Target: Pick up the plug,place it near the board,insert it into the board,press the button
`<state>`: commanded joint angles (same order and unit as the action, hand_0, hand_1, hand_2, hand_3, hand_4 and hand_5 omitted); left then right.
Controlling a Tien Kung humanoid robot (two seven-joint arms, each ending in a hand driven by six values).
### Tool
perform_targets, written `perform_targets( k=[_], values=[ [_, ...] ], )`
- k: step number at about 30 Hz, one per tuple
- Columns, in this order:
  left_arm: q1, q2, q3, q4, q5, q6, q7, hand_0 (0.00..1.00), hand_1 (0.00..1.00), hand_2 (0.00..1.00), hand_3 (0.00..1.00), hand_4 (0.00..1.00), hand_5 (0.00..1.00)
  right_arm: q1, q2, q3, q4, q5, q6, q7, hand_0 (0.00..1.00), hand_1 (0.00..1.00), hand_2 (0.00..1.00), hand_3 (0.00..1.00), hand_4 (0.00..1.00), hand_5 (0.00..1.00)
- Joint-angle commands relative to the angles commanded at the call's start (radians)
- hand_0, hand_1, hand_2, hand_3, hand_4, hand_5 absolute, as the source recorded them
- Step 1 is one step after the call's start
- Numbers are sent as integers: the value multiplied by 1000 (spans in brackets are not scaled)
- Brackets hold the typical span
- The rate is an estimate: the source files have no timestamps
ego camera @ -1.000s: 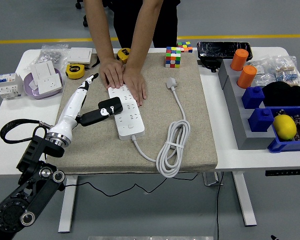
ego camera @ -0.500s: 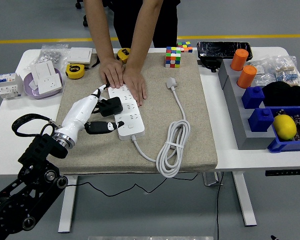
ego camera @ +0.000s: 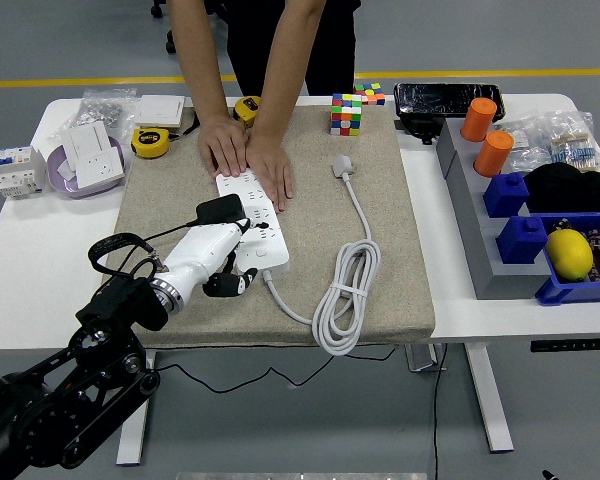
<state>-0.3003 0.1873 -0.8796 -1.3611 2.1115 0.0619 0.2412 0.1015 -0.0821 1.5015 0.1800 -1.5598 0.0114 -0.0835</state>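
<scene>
A white bench (ego camera: 20, 250) filled the frame, with a big tan mat (ego camera: 380, 250) in the middle. A person stood at the top and pressed both hands (ego camera: 248, 155) flat on the far end of the white board (ego camera: 263, 235). The left hand (ego camera: 212, 262) came in from the lower left and lay over the board's near end, fingers curled, holding nothing. The black plug (ego camera: 220, 209) sat on the board, just above that hand.

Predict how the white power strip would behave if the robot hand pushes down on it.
The power strip looks rigid and lies flat on the mat, so it probably won't tip. The person's hands press its far end, likely stopping sliding. Its coiled cable seems floppy.
</scene>
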Motion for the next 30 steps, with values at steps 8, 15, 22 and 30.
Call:
perform_targets(
  k=[8, 15, 22, 30],
  values=[
    [2, -8, 23, 39, -22, -34, 11, 125, 23, 143, 853, 670, 2, 0, 0, -1, 0, 1, 0, 0, 834, 750, 753, 785, 998, 937],
    [-4, -6, 15, 47, -36, -21, -7, 127, 21, 143, 868, 675, 2, 2, 1, 0, 0, 4, -1, 0, 835, 751, 753, 785, 998, 936],
    [-4, -4, 8, 44, -34, -27, -8, 128, 21, 143, 861, 678, 2, 1, 1, 3, 0, 3, -1, -1, 835, 750, 752, 783, 998, 936],
    [2, 2, 8, 52, -42, -34, -8, 129, 21, 143, 854, 679, 2, 1, 2, 1, 0, 7, -1, 1, 834, 749, 750, 783, 998, 936]
  ],
)
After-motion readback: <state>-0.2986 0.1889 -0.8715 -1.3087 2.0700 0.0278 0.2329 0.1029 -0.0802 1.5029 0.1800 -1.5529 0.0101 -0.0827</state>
